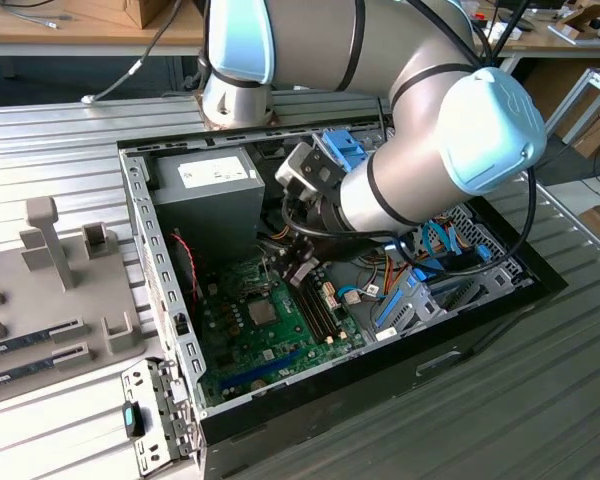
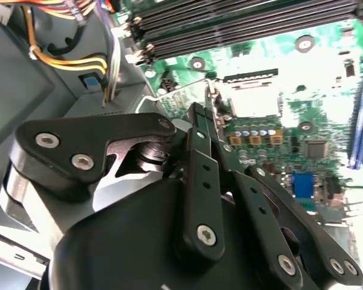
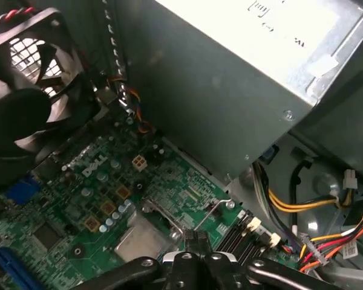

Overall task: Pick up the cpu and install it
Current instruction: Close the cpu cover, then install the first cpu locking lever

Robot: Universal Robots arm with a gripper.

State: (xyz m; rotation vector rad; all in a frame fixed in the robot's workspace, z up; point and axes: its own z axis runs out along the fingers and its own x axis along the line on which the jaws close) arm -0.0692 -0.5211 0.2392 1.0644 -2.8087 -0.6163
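A silvery-grey square, the cpu, lies flat in the metal-framed socket of the green motherboard inside the open computer case. In the first wrist view the cpu sits beside the socket's raised frame and thin wire lever. My gripper hangs just above the board at the socket's edge, on the memory-slot side. Its black fingers are pressed together in both wrist views, gripper and gripper, and I see nothing between them. The socket is glared out in the second wrist view.
A grey power supply stands close behind the socket, and a black fan sits at the case wall. Coloured cables run beside the memory slots. A grey fixture with memory sticks lies on the exterior view's left.
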